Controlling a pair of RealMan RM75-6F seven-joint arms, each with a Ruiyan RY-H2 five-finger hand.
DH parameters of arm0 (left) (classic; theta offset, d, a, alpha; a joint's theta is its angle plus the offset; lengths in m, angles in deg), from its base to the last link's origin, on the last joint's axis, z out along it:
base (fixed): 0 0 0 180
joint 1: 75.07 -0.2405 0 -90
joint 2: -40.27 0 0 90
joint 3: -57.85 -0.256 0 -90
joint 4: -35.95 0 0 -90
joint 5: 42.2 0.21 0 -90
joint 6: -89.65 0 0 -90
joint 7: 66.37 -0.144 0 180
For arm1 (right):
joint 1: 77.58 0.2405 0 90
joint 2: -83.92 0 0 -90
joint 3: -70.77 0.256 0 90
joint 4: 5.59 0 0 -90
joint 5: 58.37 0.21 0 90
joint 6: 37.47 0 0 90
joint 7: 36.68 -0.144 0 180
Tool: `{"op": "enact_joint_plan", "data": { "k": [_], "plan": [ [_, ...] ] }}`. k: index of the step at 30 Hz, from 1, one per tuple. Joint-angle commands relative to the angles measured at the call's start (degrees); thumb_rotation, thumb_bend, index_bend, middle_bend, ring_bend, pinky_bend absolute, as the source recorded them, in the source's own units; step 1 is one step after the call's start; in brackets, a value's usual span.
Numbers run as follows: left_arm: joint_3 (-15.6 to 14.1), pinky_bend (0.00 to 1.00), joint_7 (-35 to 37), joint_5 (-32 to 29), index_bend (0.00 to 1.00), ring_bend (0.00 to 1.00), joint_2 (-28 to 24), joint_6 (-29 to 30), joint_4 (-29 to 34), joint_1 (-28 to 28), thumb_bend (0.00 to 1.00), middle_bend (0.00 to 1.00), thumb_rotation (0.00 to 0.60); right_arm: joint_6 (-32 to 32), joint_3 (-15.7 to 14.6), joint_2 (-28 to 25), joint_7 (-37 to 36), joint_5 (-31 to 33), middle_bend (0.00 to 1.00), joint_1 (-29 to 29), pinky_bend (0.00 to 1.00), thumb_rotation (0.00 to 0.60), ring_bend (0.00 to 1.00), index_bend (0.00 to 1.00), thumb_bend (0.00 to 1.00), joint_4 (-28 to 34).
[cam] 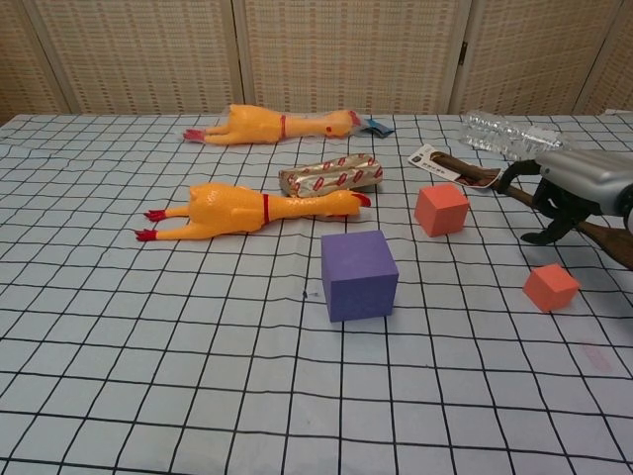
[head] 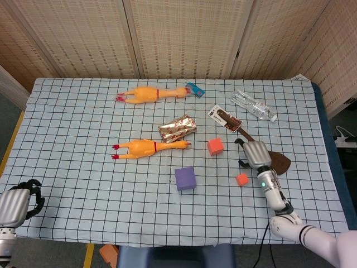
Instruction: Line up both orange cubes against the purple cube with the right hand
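Observation:
The purple cube (head: 185, 178) (cam: 358, 274) sits near the table's middle front. A larger orange cube (head: 215, 146) (cam: 441, 209) lies behind it to the right, and a small orange cube (head: 241, 179) (cam: 551, 287) lies further right. My right hand (head: 255, 154) (cam: 565, 193) is down at the table behind the small cube, between the two orange cubes, fingers spread and empty. At the table's front left corner, my left hand (head: 17, 201) rests with its fingers curled in, holding nothing.
Two rubber chickens (head: 149, 148) (head: 150, 93) lie left of centre. A foil packet (head: 177, 128) sits behind the purple cube. A brown wooden spoon (head: 251, 139) runs under my right hand, with a clear plastic bottle (head: 254, 105) behind it.

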Motion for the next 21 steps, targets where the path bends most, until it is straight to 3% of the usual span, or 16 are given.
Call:
{"op": "enact_joint_plan", "data": {
  "k": [1,8,21],
  "plan": [
    [-0.1,0.49,-0.1,-0.1,0.26,0.36,0.0,-0.2,0.0,0.1,0.41,0.35,0.6,2.1,1.0,2.3,-2.8,1.1,0.85,1.9,0.81,0.6,0.77,0.3,0.13,-3.3],
    [0.0,0.49,0.0,-0.4,0.26,0.36,0.0,-0.6,-0.1,0.2,0.41,0.35,0.6,7.5,2.2,4.0,-8.5,3.2,0.85,4.4,0.81,0.6,0.77,0.29,0.13,-6.1],
    [0.0,0.5,0.1,-0.8,0.26,0.37,-0.2,-0.7,0.0,0.2,0.41,0.35,0.6,10.2,3.4,5.8,-11.7,4.8,0.85,7.4,0.81,0.6,0.77,0.29,0.13,-8.5]
  ]
}}
